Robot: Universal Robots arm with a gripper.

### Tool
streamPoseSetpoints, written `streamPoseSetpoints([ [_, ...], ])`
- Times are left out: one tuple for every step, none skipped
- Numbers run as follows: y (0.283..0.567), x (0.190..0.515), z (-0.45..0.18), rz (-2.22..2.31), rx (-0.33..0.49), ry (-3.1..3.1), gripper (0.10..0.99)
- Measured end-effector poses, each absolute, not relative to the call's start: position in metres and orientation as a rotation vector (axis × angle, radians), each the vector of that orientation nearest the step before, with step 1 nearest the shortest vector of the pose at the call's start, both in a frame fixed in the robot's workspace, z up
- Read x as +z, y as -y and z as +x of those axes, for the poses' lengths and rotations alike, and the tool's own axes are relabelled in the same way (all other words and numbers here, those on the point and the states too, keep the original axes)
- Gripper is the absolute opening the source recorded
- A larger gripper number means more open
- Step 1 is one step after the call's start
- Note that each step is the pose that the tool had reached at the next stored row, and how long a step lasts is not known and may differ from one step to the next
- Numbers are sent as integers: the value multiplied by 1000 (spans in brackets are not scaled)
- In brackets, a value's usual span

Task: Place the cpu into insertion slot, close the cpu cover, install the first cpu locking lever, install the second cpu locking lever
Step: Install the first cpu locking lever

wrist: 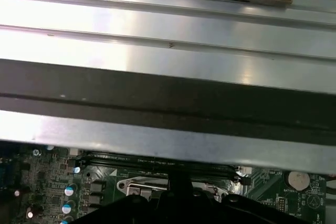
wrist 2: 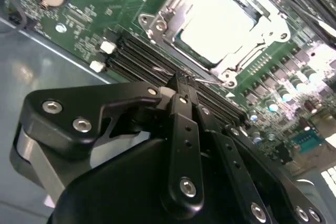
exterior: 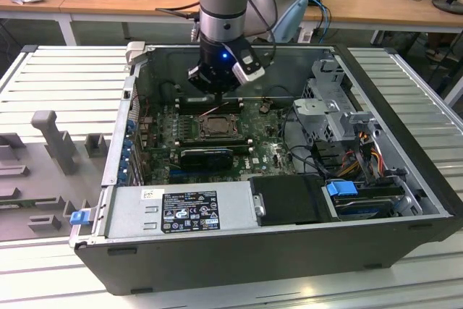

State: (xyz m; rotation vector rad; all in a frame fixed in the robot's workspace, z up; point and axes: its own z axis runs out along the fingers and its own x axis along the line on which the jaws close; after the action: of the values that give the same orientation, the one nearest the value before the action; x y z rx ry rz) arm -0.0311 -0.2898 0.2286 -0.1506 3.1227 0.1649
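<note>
Black linkage of the end effector (wrist 2: 181, 85) dominates the second wrist view, its fingers (wrist 2: 184, 103) drawn together into one narrow closed tip with nothing clearly between them. That tip hovers just above the memory slots (wrist 2: 142, 56) beside the insertion slot (wrist 2: 157, 22), close to a thin wire locking lever (wrist 2: 212, 82); whether it touches the lever cannot be judged. In the exterior view the arm (exterior: 224, 5) descends almost vertically into the open computer case (exterior: 405, 200), with the end effector (exterior: 217, 92) poised over the motherboard (exterior: 275, 153) at the far edge of the socket. The cpu (wrist 2: 218, 24) lies seated in the insertion slot, its pale metal top exposed through the square window of the cpu cover (wrist 2: 270, 22), which appears folded down over it. The case rests on a ribbed metal worktop (exterior: 65, 70) and also holds a power supply (exterior: 181, 211) along its near wall and a drive cage (exterior: 336, 99) toward the exterior view's right.
</note>
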Motion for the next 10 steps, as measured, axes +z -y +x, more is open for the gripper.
streamPoseSetpoints([
  [289,228,-29,-150,165,-3123,106],
  [289,228,-27,-150,165,-3123,106],
  [288,227,-26,-150,165,-3123,106],
  [288,226,-24,-150,165,-3123,106],
  [288,225,-23,-150,165,-3123,106],
  [288,224,-22,-150,165,-3123,106],
  [288,222,-21,-150,165,-3123,106],
  [288,218,-20,-150,165,-3123,106],
  [288,217,-20,-150,165,-3123,106],
  [288,215,-20,-150,165,-3123,106],
])
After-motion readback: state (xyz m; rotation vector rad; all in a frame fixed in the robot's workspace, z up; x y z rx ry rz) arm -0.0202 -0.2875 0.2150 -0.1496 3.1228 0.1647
